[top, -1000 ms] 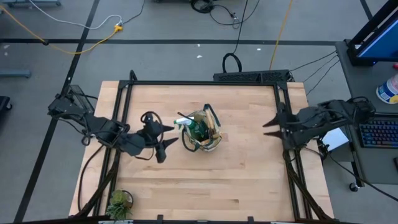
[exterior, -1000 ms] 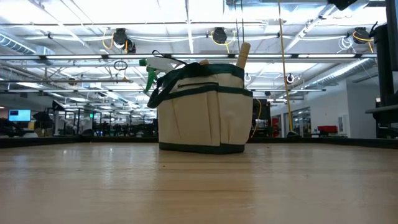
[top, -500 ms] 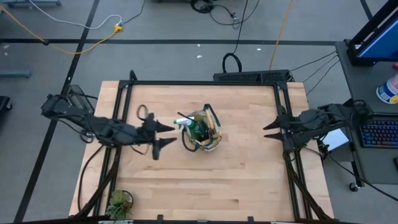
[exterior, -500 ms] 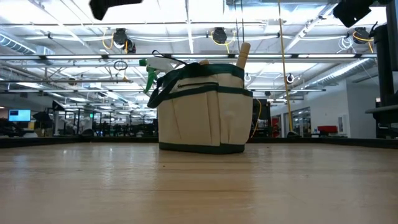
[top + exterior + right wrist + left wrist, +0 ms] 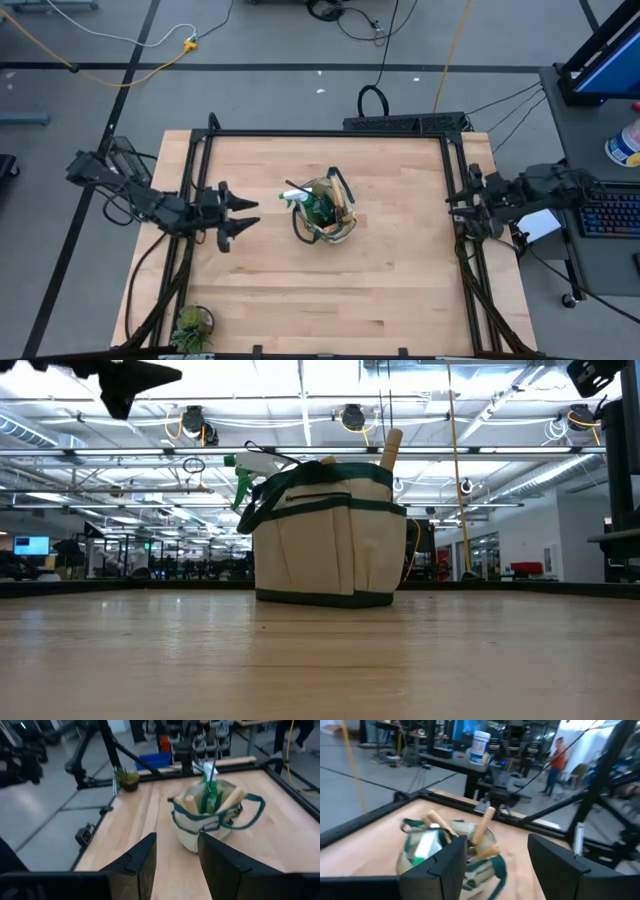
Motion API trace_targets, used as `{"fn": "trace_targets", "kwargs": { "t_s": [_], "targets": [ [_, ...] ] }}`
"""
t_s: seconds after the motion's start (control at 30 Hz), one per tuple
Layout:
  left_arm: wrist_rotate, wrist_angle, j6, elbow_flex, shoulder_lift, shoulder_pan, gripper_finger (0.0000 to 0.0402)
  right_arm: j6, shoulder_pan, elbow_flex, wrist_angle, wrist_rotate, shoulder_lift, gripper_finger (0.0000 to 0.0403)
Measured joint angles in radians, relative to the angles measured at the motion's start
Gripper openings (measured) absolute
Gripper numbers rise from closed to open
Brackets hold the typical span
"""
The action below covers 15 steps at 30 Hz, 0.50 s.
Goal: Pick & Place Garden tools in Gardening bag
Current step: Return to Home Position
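On the table [image 5: 300, 290], at its centre, a soft canvas bag [image 5: 322, 212] of tools [image 5: 343, 203] is judged floppy, best lifted by its loop handles [image 5: 262, 510]; the left gripper [image 5: 240, 214] at nine o'clock and the right gripper [image 5: 455, 205] at three are held spread, empty.

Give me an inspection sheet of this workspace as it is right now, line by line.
Surface: wooden table, no loose tools seen.
Job's things: gardening bag upright mid-table; spray bottle and wooden handle stick out.
Clutter: potted plant at a left-side corner.
Pincers: left pincer open, left of bag, apart; right pincer open, at right edge.
Cables: yellow cable on floor.
Surroundings: keyboard beside table.
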Motion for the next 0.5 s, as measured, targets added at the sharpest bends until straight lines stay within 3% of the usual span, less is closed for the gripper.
{"fn": "trace_targets", "kwargs": {
  "t_s": [0.23,0.5],
  "targets": [
    [0.051,0.23,-0.033,-0.132,0.036,0.001,0.0216,0.025,0.0,-0.124,0.093,-0.001,-0.08,0.0134],
    [0.101,0.253,-0.039,-0.136,0.09,0.091,0.0216,0.047,0.0,-0.256,0.178,0.0,-0.154,0.0134]
  ]
}}
